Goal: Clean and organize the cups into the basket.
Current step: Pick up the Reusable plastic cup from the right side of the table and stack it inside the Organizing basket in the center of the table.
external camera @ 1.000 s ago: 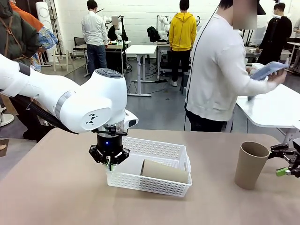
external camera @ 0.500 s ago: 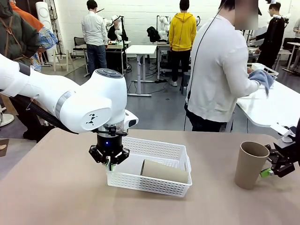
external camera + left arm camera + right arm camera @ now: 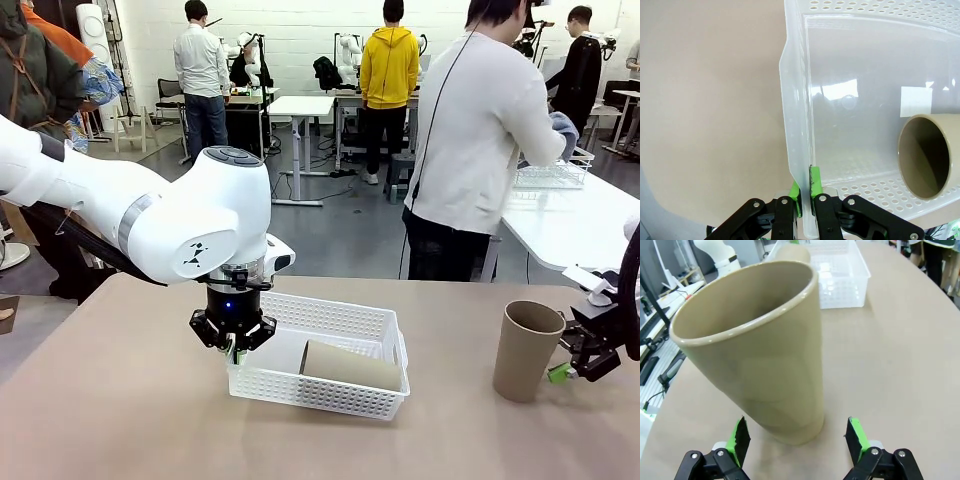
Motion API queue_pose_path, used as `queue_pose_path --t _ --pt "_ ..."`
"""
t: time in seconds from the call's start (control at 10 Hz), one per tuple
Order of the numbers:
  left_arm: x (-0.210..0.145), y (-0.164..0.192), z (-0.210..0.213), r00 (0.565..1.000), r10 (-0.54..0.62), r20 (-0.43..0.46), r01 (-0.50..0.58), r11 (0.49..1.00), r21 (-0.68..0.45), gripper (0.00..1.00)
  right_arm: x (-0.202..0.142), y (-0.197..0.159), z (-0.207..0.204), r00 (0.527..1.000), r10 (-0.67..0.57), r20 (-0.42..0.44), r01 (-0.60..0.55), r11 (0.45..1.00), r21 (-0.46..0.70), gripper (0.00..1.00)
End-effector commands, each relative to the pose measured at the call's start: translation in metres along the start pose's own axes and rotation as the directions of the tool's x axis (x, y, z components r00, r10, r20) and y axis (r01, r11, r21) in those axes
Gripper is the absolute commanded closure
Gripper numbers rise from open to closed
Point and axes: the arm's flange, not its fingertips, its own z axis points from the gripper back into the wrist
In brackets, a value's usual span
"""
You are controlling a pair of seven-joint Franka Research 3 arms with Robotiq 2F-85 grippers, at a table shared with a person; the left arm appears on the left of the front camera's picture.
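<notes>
Left gripper: we see it clamped on the near-left rim of the white lattice basket.
Right gripper: we find it spread wide, pads flanking the upright tan cup.
Second tan cup: lying on its side inside the basket, mid-table.

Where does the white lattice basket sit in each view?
Front view: white basket at lower centre of the table.
Left wrist view: white basket takes the right side, its wall pinched in the left gripper.
Right wrist view: white basket at top centre, beyond the upright tan cup.
Shared landmark: the lying tan cup inside it.
</notes>
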Motion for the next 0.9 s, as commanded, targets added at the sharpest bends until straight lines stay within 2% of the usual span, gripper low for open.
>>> queue_pose_path --t 0.0,0.3,0.8 --pt "0.0 -0.001 0.001 1.0 0.015 0.008 -0.015 1.0 0.004 1.0 0.002 0.0 -0.004 1.0 0.004 0.001 -0.004 0.997 0.076 0.0" --pt "0.0 -0.001 0.001 1.0 0.015 0.008 -0.015 1.0 0.004 1.0 0.009 0.005 -0.023 0.999 0.034 -0.018 -0.031 0.991 0.13 0.0" --pt "0.0 -0.001 0.001 1.0 0.015 0.008 -0.015 1.0 0.004 1.0 0.014 -0.019 -0.049 0.999 0.047 -0.015 -0.043 0.981 0.188 0.0"
